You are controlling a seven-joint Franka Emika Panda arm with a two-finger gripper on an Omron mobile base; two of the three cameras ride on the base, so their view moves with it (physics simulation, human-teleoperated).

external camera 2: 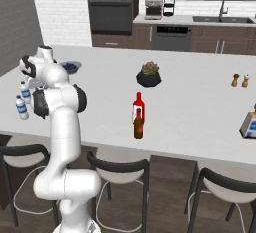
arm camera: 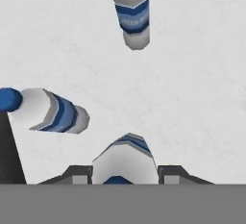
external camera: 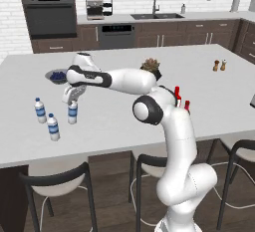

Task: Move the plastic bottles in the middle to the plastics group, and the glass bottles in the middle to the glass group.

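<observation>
My gripper (external camera: 73,96) hangs over the left part of the island, shut on a plastic bottle (external camera: 72,112) with a blue label band, held upright just above or on the counter. In the hand view this bottle (arm camera: 126,158) sits between the two fingertips (arm camera: 77,174). Beside it stand two like bottles of the plastics group (external camera: 40,110) (external camera: 53,127), also seen from the hand (arm camera: 133,14) (arm camera: 53,111). The red glass bottle (external camera 2: 139,108) and a dark brown bottle (external camera 2: 138,124) stand mid-counter near the front edge. A pair of small salt and pepper shakers is at the far right.
A dark potted plant (external camera 2: 149,75) sits mid-counter behind the red bottle. A bowl of blue berries (external camera: 59,75) lies behind my gripper. A box (external camera 2: 248,124) rests at the right edge. Stools (external camera 2: 120,169) line the island's near side.
</observation>
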